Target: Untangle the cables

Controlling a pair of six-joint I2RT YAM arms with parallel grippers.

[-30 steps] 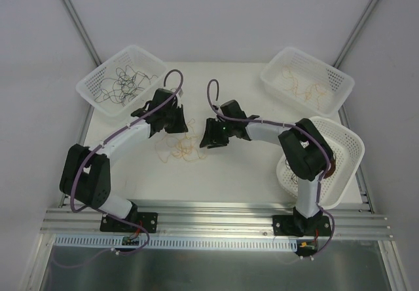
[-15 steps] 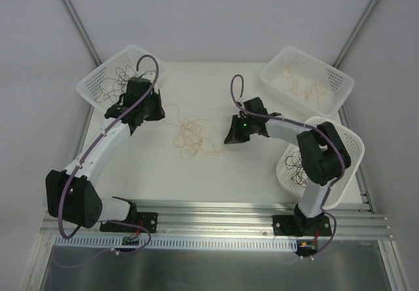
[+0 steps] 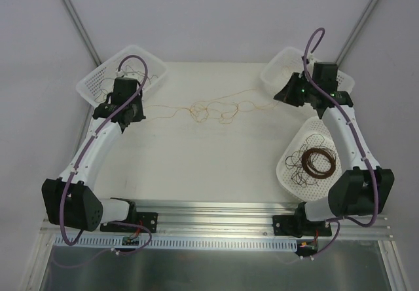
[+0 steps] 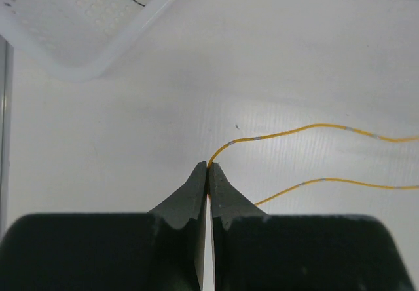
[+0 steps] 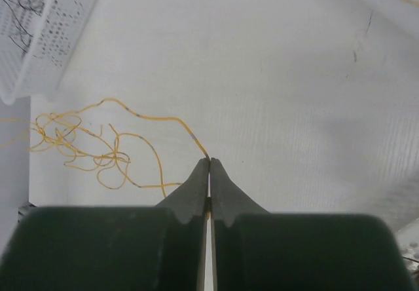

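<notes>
A tangle of thin yellow-tan cables [image 3: 213, 111] is stretched across the white table between my two grippers, with a knotted clump in the middle. My left gripper [image 3: 124, 115] sits beside the back-left basket and is shut on a yellow cable [image 4: 262, 137]; a second strand runs below it. My right gripper [image 3: 286, 94] sits by the back-right basket and is shut on a yellow cable [image 5: 157, 118], with the looped clump [image 5: 78, 143] at the left of its view.
The back-left white basket [image 3: 91, 81] holds thin black cables. The back-right basket [image 3: 340, 81] holds tan cables. A right-front basket [image 3: 347, 148] holds brown wire and a neat dark-brown coil [image 3: 319, 161]. The table's rails run along the near edge.
Both arms have swung outward, left to the left and right to the far right. The yellow clump between them has been pulled from a compact heap into a long stretched line.
</notes>
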